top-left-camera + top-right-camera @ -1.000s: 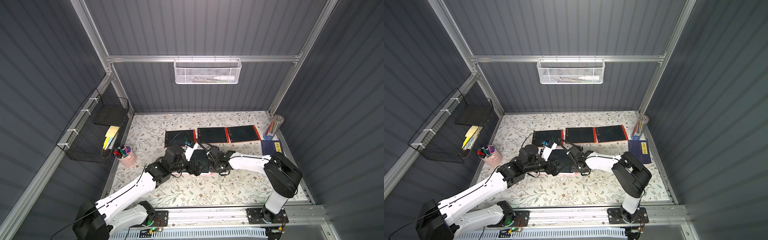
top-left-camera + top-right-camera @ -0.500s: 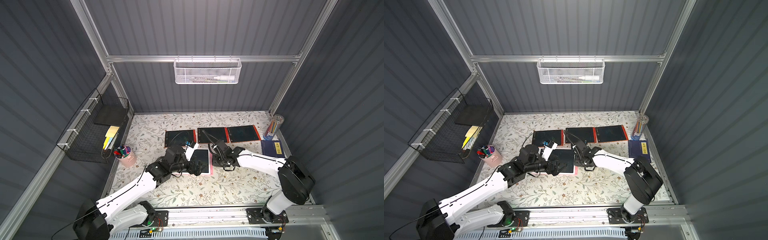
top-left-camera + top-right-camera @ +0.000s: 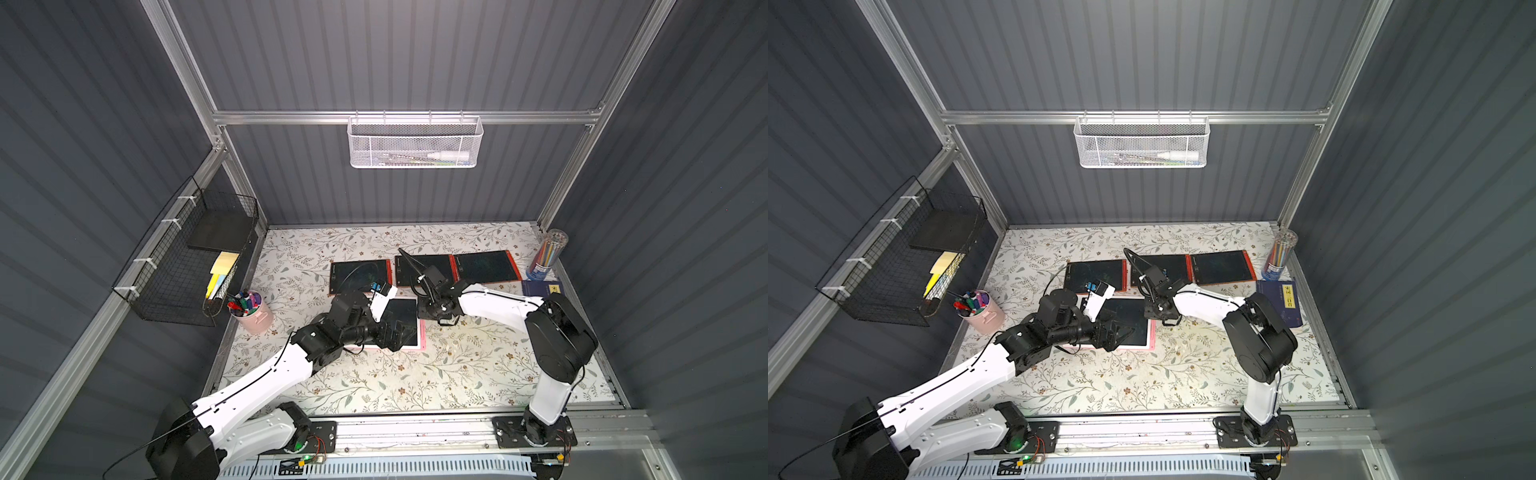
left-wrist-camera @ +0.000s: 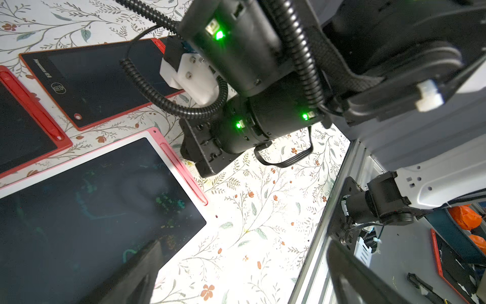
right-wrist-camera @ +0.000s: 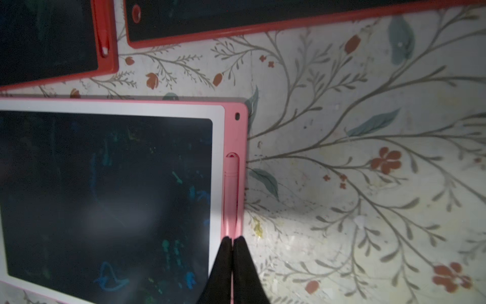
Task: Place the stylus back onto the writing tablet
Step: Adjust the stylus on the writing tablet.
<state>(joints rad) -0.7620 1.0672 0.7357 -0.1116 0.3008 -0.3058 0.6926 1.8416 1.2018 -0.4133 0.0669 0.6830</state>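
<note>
**Stylus looks parked in its slot, right claw pinched shut over it**

Right claw (image 5: 232,240) is fully closed, tips together, low in the middle of the right wrist frame, over the near end of the pink stylus (image 5: 232,189); can't tell if it's actually touching. The stylus lies in the groove along the pink edge of the writing tablet (image 5: 157,106), mid-frame, and looks seated to me. Left claw (image 3: 395,334) is wide open with nothing in it, hanging over the tablet's lower edge in a top view, so nothing's pinning the tablet to the bench (image 5: 368,210). My worry: if the stylus isn't clicked all the way in, a push from those shut tips could lever its far end up or skid the whole tablet toward the red tablets (image 5: 236,29) along the top of the frame.
</note>
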